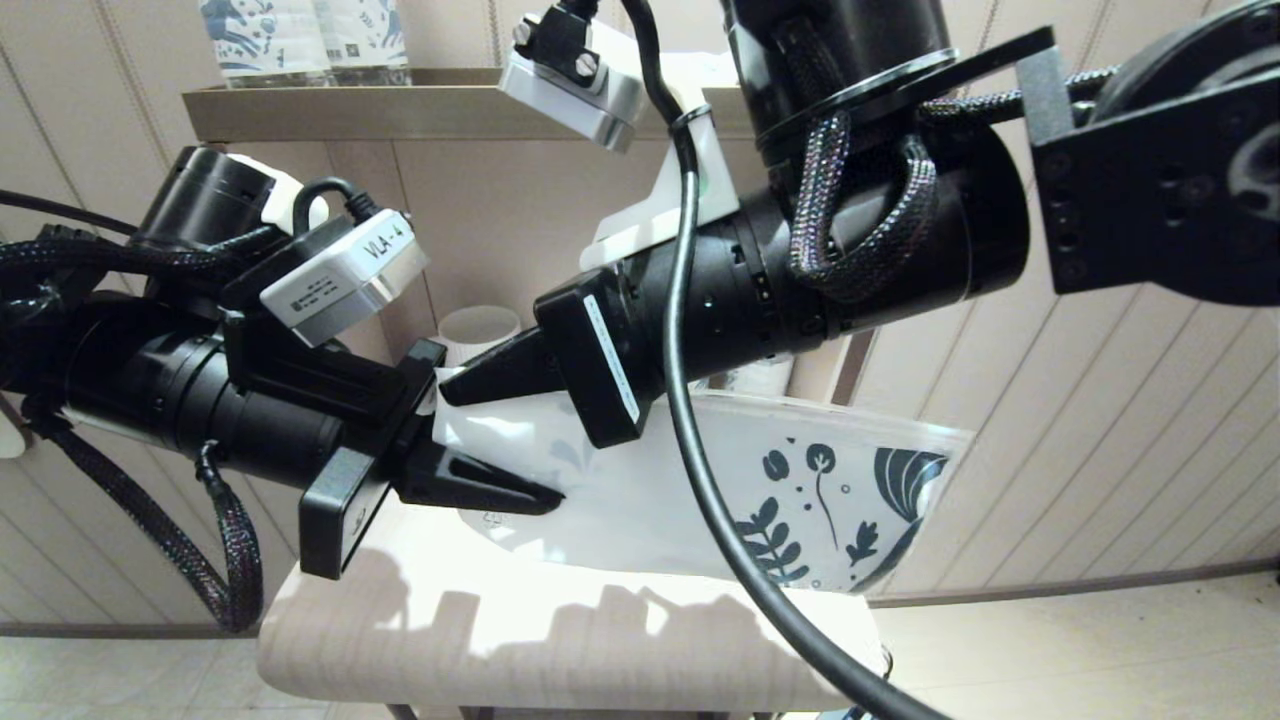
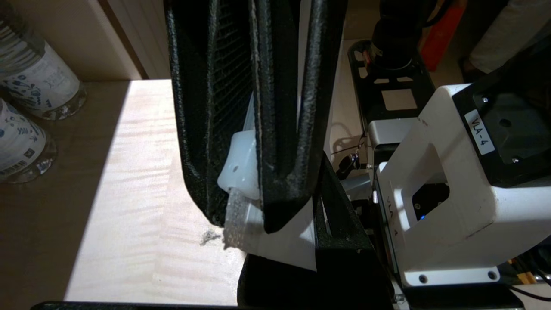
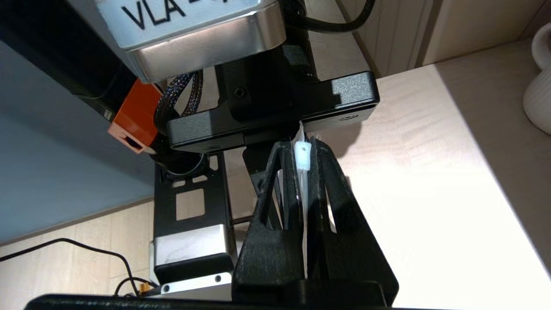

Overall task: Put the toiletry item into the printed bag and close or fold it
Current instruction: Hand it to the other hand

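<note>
Both claws meet at one end of the printed bag [image 1: 700, 480], the left claw [image 1: 500, 490] low and the right claw [image 1: 480, 380] just above it, both clamped on the bag and blocking that end. A black cable [image 1: 700, 480] hangs across the bag's middle, and a white cup [image 1: 480, 330] stands close behind the claws, near the wall. The front strip of the tabletop [image 1: 560, 640] lies bare, as does the space beyond the bag's leaf-printed end.

Two patterned bottles [image 1: 305, 40] up on a brass-edged shelf [image 1: 400, 110]; white ribbed cup [image 1: 480, 335] behind; pale wooden tabletop [image 1: 520, 640] below.
</note>
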Available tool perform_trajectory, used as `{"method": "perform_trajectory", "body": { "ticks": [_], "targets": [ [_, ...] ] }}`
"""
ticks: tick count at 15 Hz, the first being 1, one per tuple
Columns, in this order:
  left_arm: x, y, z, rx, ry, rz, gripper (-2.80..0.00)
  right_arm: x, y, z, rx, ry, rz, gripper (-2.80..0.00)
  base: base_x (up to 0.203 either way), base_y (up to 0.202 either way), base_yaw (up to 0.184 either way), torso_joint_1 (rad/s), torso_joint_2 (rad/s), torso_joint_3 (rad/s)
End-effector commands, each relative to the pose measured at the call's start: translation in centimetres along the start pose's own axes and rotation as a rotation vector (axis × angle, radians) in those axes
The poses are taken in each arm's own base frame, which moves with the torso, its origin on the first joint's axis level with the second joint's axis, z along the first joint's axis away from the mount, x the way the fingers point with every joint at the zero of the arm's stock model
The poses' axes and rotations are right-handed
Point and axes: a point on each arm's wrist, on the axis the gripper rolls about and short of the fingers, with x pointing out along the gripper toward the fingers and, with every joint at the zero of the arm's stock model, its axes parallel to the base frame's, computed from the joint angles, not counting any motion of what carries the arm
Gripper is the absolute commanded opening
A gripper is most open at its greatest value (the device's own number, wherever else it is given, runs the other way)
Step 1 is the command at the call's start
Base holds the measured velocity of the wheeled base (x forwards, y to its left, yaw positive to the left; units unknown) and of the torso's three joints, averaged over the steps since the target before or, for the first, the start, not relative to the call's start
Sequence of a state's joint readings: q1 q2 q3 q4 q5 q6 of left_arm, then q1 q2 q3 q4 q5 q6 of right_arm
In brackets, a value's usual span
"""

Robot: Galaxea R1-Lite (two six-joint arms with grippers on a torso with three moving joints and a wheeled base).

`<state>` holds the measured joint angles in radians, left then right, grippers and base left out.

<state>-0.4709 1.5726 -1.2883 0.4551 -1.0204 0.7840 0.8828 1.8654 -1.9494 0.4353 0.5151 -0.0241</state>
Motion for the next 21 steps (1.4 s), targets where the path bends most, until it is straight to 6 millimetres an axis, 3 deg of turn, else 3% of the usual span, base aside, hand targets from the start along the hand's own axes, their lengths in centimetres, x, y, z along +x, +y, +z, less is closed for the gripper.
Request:
{"method": "perform_trajectory", "body": {
  "ticks": [1, 6, 14, 21],
  "targets": [
    [0.0, 0.0, 0.0, 0.003, -0.003, -0.004, -2.8, 0.1, 0.0, -0.1, 0.003, 0.004, 0.004, -2.8, 0.0, 0.0, 0.0, 0.0, 0.0, 0.0],
    [0.0, 0.0, 0.0, 0.002, -0.002, -0.004, -2.8, -0.3, 0.0, -0.3, 0.008, 0.011, -0.003, -2.8, 0.0, 0.0, 0.0, 0.0, 0.0, 0.0],
    [0.4, 0.6, -0.5, -0.008, 0.007, -0.002, -2.8, -4.9, 0.5, -1.2, 0.028, 0.01, -0.059, -2.8, 0.0, 0.0, 0.0, 0.0, 0.0, 0.0],
    [0.7, 1.0, -0.7, -0.017, 0.012, -0.005, -2.8, -5.3, 0.6, -1.6, 0.03, 0.015, -0.06, -2.8, 0.0, 0.0, 0.0, 0.0, 0.0, 0.0]
  ]
}}
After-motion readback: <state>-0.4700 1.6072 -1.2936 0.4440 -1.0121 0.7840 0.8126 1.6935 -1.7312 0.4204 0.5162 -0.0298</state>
